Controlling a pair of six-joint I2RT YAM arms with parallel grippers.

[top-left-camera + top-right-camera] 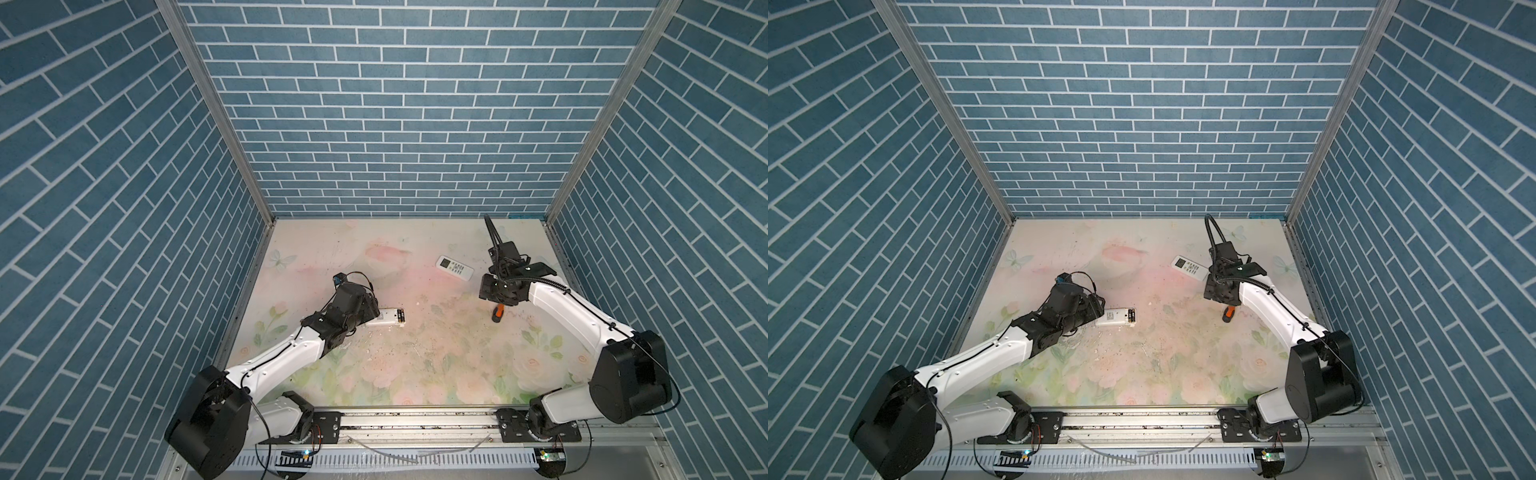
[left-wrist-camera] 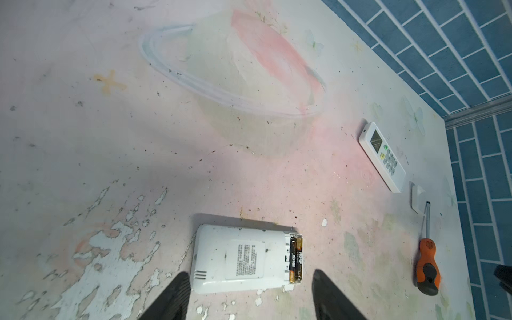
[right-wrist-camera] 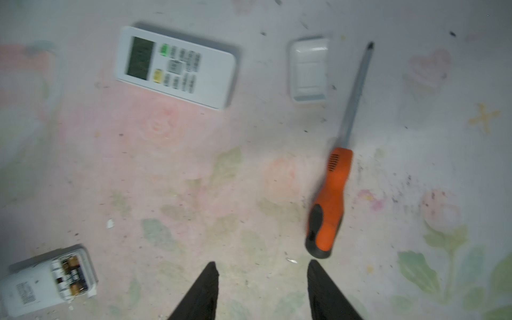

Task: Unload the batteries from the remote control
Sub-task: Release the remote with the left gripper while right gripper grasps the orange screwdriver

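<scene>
I am working the extraction step. The cover (image 3: 309, 69) is already off and lying in the upper right of the right wrist view, between the second remote (image 3: 177, 66) and the shaft of the screwdriver (image 3: 329, 205). The batteries (image 2: 296, 257) are sitting in their bay, so by my judgement nothing is unloaded yet.

The remote (image 2: 241, 257) is lying face down on the table (image 2: 83, 110), in the lower middle of the left wrist view, label up, with the bay open at its right-hand end. In both top views it is showing left of centre, right at the tip of the left arm.

The left tool (image 2: 249, 274) is standing wide open and holding nothing. Its fingers are straddling the remote's near edge, one just beside the vented corner and the other out past the battery end. I cannot tell whether either is touching. The right tool (image 3: 261, 263) is hanging open and empty over bare table, with the screwdriver handle just up and right of it in its own view.

The cells are looking thin, black-wrapped with gold-copper ends, lying side by side across the remote's width and packed tight. The blurred right wrist view is suggesting two.

Next, I am judging, one tool should be pinning the body while the other levers a cell up at one end, since the bay is leaving little room for the fingers.
</scene>
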